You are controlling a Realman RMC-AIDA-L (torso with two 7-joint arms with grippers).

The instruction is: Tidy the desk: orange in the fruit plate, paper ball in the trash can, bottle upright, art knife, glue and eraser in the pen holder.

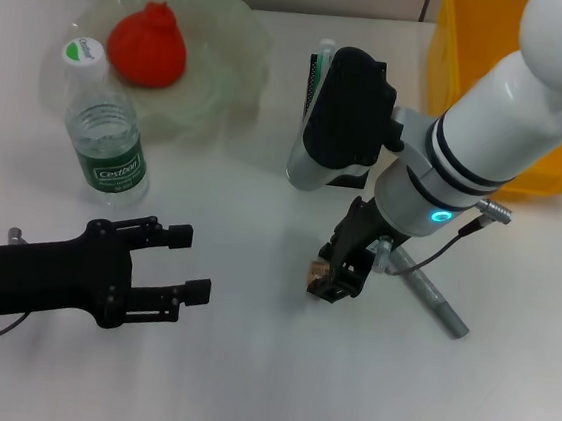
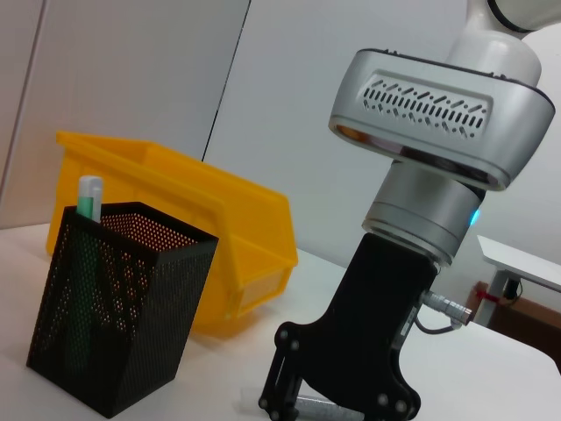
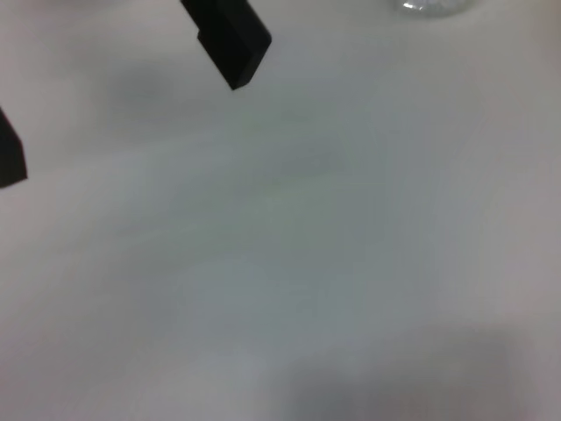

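My right gripper (image 1: 337, 277) is low over the table with its fingers part open around a small tan eraser (image 1: 317, 270). A grey art knife (image 1: 434, 300) lies on the table just to its right and also shows in the left wrist view (image 2: 317, 409). The black mesh pen holder (image 1: 312, 85) (image 2: 114, 307) stands behind my right wrist with a green-capped glue stick (image 2: 90, 203) in it. The orange (image 1: 147, 46) lies in the glass fruit plate (image 1: 225, 74). The bottle (image 1: 105, 132) stands upright. My left gripper (image 1: 191, 261) is open and empty at the front left. No paper ball shows.
A yellow bin (image 1: 457, 68) (image 2: 210, 237) stands at the back right, behind the pen holder. The right wrist view shows bare white table and two black fingertips (image 3: 230, 44) of the left gripper.
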